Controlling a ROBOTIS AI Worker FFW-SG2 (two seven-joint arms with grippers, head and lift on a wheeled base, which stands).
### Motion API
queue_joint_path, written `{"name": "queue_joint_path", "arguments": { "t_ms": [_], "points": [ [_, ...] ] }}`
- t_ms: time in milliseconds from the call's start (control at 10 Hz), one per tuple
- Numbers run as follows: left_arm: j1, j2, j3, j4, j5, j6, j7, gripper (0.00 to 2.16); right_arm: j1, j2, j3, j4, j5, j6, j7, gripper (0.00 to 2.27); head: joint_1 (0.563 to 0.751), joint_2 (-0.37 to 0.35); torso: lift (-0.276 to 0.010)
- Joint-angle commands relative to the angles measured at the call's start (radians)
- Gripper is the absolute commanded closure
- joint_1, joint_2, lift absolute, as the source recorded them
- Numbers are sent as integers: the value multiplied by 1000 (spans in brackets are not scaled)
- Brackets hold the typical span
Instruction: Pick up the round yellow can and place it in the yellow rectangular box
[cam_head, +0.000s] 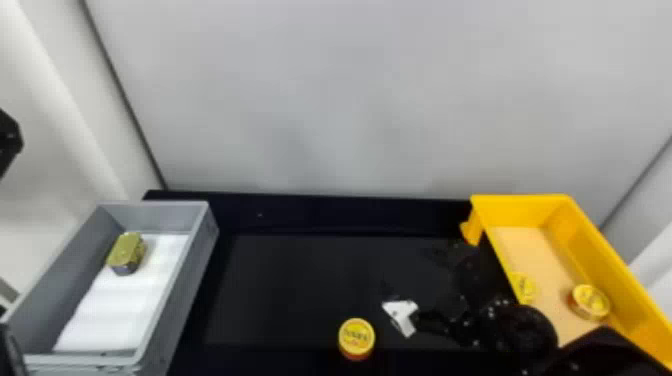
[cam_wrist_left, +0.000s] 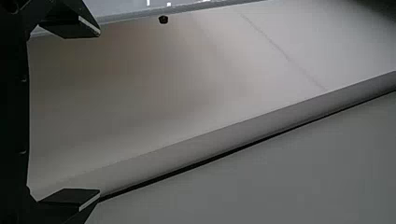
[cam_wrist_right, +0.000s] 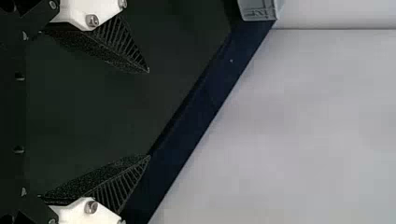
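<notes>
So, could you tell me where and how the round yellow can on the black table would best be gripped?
I'd take the round yellow can by its side wall, with the open right gripper coming down from above, one finger on each side. It sits flat on the black table, and its round outline suggests any two opposite sides should serve.

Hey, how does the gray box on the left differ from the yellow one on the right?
The gray box has a white lining on its floor, while the yellow box has a pale orange-tan floor. The gray box holds one blocky, olive-gold item; the yellow box holds two round yellow cans. Both are rectangular, open-topped and longer than they are wide.
</notes>
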Motion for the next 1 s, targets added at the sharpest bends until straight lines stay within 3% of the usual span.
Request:
{"name": "queue_joint_path", "arguments": {
  "t_ms": [0, 500, 700, 900],
  "points": [
    [-4, -3, 6, 2, 0, -3, 0, 76, -32, 5, 58, 33, -11, 13, 0, 157, 694, 14, -56],
    [-27, -3, 21, 10, -14, -5, -28, 84, -94, 12, 143, 85, -47, 13, 0, 157, 694, 14, -56],
    [-37, -3, 32, 18, -21, -14, -43, 84, -121, -34, 178, 86, 9, -28, 43, 157, 694, 14, -56],
    [-44, -3, 35, 22, -25, -17, -51, 84, -153, -104, 206, 94, 65, -102, 95, 160, 694, 14, -56]
  ]
}}
